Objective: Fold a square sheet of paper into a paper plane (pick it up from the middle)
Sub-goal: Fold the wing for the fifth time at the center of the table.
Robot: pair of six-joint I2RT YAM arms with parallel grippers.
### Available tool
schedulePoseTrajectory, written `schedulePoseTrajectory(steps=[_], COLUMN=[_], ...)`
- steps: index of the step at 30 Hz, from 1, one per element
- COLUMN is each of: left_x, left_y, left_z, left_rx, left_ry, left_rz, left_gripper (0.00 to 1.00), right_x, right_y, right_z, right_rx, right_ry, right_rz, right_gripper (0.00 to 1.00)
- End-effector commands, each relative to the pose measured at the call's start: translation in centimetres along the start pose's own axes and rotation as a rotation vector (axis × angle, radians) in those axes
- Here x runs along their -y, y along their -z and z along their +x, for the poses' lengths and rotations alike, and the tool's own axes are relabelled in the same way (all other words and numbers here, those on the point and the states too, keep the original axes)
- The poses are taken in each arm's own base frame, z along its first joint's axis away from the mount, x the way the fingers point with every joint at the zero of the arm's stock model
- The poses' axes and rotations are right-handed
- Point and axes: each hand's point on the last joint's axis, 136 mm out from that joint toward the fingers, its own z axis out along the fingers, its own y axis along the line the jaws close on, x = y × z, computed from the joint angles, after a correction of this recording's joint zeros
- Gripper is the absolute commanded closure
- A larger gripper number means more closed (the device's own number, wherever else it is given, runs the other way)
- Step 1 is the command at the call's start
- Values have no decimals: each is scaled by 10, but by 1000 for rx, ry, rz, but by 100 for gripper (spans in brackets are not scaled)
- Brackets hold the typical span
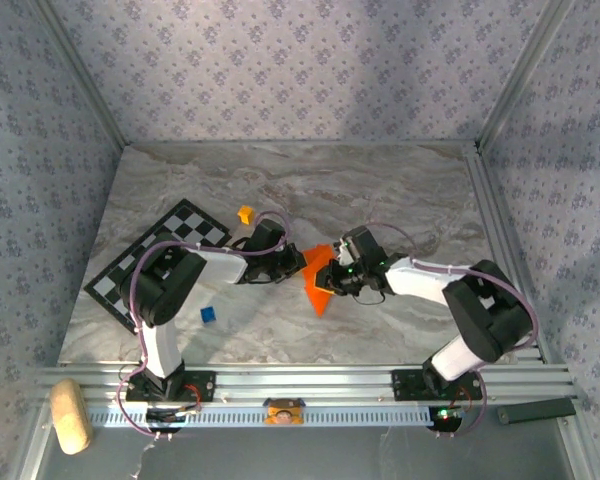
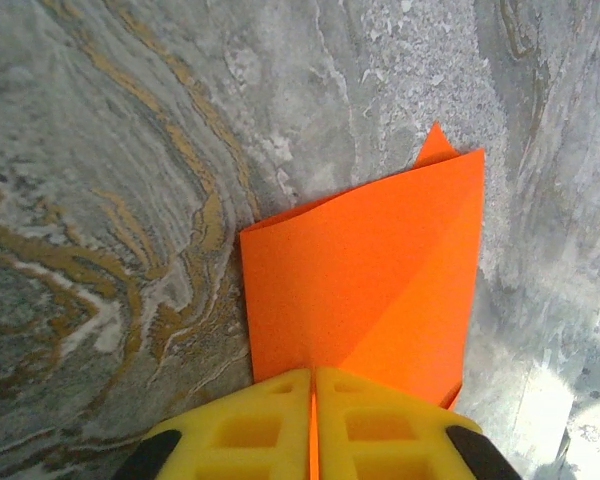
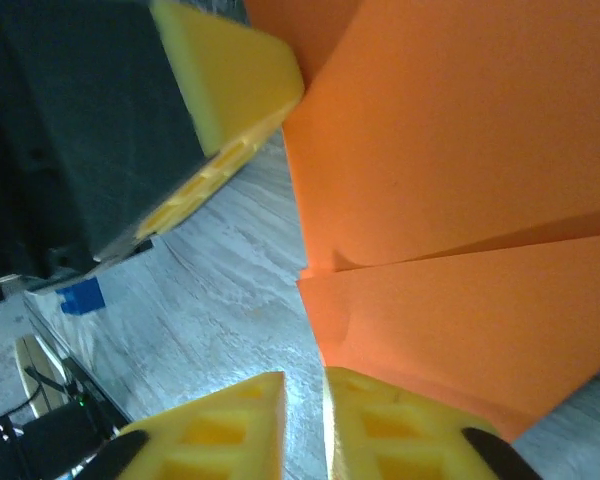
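Grey marbled counter (image 1: 380,190) between patterned walls carries the square sheet of paper (image 2: 370,280), partly folded and lying mid-counter between both arms. The left hand (image 2: 313,375) is closed, pinching the sheet's near edge. The right hand (image 3: 305,385) stands slightly apart, bare counter in the gap, paper just beside it. For a clean crease, I judge the left pinch should anchor the sheet while the right presses squarely along the fold.

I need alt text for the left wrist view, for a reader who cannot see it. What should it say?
The yellow left gripper is shut on the near edge of a folded orange paper, with a grey marbled table under it. A small orange corner sticks out beyond the paper's far edge.
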Motion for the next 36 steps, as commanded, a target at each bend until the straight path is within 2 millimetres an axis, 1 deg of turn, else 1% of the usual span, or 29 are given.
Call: schedulePoseTrajectory(steps=[1, 2, 4, 7, 14, 16, 22, 28, 34, 36], left_x=[-17, -18, -17, -22, -17, -17, -12, -10, -12, -12], left_y=[-10, -10, -10, -9, -3, -3, -5, -4, -5, -5], left_z=[15, 16, 17, 21, 23, 23, 21, 20, 21, 20], left_rx=[-49, -54, -71, -110, -144, -145, -142, -137, -143, -141], left_ry=[-25, -34, -63, -114, -195, -200, -190, -192, -192, -190], left_rz=[-66, -69, -74, -118, -134, -136, -121, -122, -126, -126], left_gripper=[91, 92, 92, 93, 93, 93, 92, 92, 92, 92], right_x=[20, 25, 32, 41, 50, 51, 64, 54, 51, 46], right_y=[15, 19, 26, 28, 27, 26, 23, 19, 15, 15], right_z=[-9, -13, -18, -21, -22, -22, -20, -26, -33, -35], right_rx=[58, 69, 78, 77, 58, 53, 40, 34, 40, 40], right_ry=[-27, -44, -81, -136, -189, -197, -219, -213, -210, -199], right_rz=[56, 54, 38, 15, -3, 2, 58, 3, -11, -29], right_gripper=[73, 71, 71, 70, 68, 68, 67, 69, 70, 70])
